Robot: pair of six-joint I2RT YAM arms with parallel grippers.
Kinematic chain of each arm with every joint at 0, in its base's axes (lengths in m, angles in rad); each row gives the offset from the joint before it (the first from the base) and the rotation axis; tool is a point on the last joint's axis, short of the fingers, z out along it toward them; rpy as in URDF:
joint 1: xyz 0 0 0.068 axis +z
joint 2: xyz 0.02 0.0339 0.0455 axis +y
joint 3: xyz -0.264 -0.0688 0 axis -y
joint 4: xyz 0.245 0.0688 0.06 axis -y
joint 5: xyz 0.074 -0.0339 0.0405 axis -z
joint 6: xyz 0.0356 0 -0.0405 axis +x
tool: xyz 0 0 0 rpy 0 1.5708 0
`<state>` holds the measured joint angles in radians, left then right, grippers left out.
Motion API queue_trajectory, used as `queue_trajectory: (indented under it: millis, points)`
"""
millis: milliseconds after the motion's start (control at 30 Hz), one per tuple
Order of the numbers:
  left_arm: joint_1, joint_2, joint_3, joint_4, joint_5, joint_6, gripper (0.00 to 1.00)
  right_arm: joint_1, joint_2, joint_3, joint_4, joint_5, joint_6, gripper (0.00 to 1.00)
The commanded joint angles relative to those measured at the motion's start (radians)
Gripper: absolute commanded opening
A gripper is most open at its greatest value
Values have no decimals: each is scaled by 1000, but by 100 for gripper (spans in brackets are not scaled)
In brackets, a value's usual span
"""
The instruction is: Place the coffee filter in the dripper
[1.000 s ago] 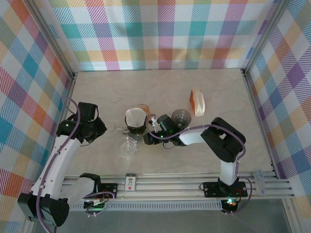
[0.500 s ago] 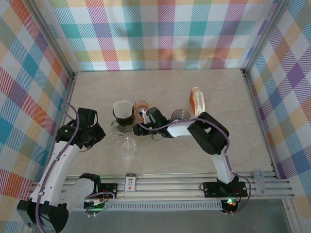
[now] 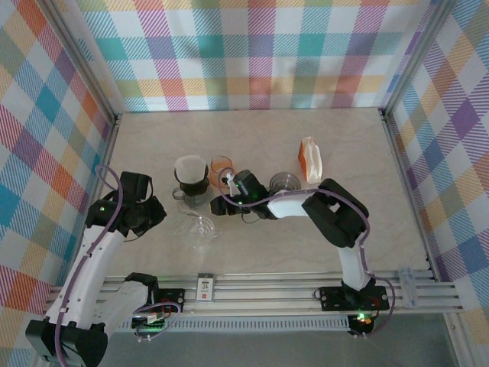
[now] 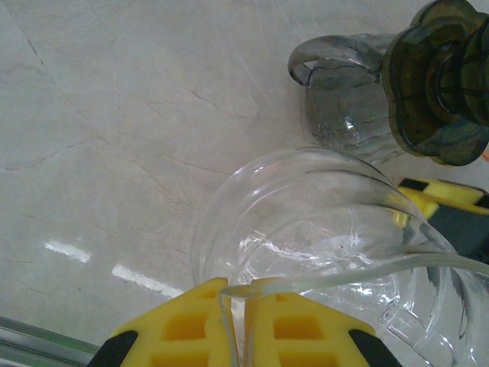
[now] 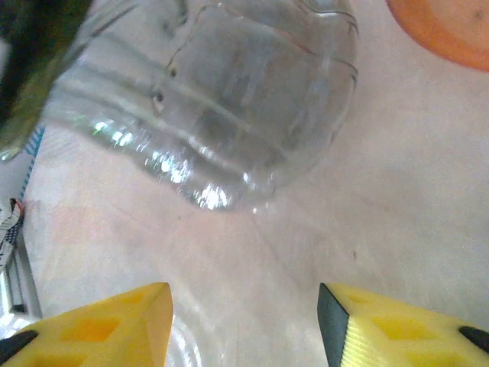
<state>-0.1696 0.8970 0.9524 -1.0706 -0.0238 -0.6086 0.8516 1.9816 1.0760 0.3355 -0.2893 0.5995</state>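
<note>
A clear ribbed glass vessel [image 3: 200, 226] sits on the marble surface [image 3: 252, 138]. Beyond it, to the right, stand an orange round dish [image 3: 222, 164], a dark translucent cup [image 3: 284, 182] and an orange-and-white packet [image 3: 309, 159].

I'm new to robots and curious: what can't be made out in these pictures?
- White paper filter in the dark plastic dripper: top view, too small to judge how deep it sits.
- Round orange object: top view, partly hidden by the right arm; right wrist view, cut off by the corner.
- Right claw: right wrist view, fingers cut off by the bottom edge.
- Clear glass jug: left wrist view, cut off by the lower edge.
</note>
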Motion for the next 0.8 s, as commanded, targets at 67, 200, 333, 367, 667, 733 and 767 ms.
queue_trajectory:
  millis: [67, 200, 333, 367, 667, 733, 767]
  points:
    - [-94, -35, 48, -3, -1, -57, 0, 27, -228, -143, 11, 29, 10, 59]
    - [-253, -17, 96, -9, -74, -126, 0, 27, -410, -274, -51, 97, -1, 60]
    - [-464, 69, 153, 10, -169, -206, 0, 28, -599, -389, -188, 212, -23, 62]
    - [-507, 91, 163, 22, -186, -221, 0, 27, -642, -413, -228, 249, -23, 63]
    - [-729, 431, 233, 185, -178, -259, 0, 25, -1082, -580, -616, 507, 24, 69]
    - [-753, 509, 252, 205, -162, -257, 0, 23, -1153, -600, -668, 521, 34, 70]
    - [-760, 540, 260, 214, -152, -255, 0, 24, -1177, -607, -687, 526, 42, 70]
